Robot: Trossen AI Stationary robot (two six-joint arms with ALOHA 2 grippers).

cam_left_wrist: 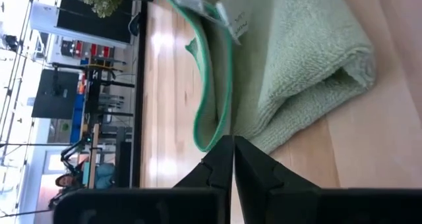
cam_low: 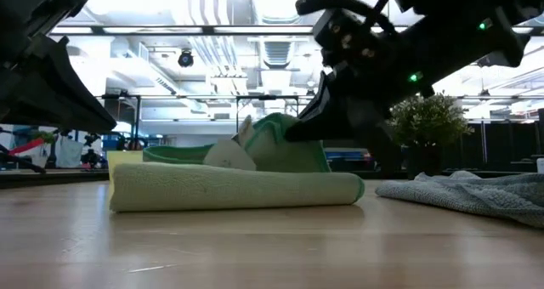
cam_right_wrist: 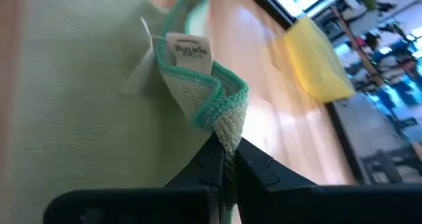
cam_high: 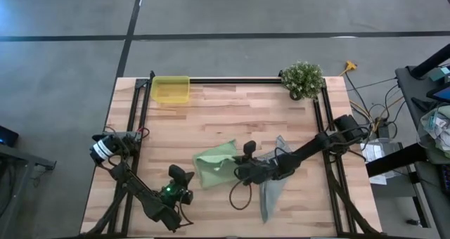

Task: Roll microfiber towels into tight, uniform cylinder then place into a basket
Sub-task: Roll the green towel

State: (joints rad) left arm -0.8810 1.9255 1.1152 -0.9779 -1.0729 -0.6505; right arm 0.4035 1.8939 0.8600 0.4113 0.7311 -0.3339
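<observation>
Table (cam_high: 232, 116): pale wood butcher-block top, dark rails along both sides and the far edge.
Right arm: reaches in from the right rail toward the table's middle.
Left arm: parked at the near left part of the table.
Grey-blue towel (cam_high: 271, 186): lies crumpled under and beside the right arm, near the front edge.
Green towel (cam_high: 214, 165): mid-table, folded over, one corner lifted off the fold; white tag (cam_right_wrist: 186, 53) at that corner.
Basket (cam_high: 171, 89): translucent yellow, far left corner, well apart from both towels.
Potted plant (cam_high: 303, 79): far right corner.
Right gripper (cam_right_wrist: 226, 159): fingers pinched together on the green towel's raised corner edge.
Left gripper (cam_left_wrist: 233, 159): fingers pressed together, holding nothing, tips just beside the green towel's edge.
</observation>
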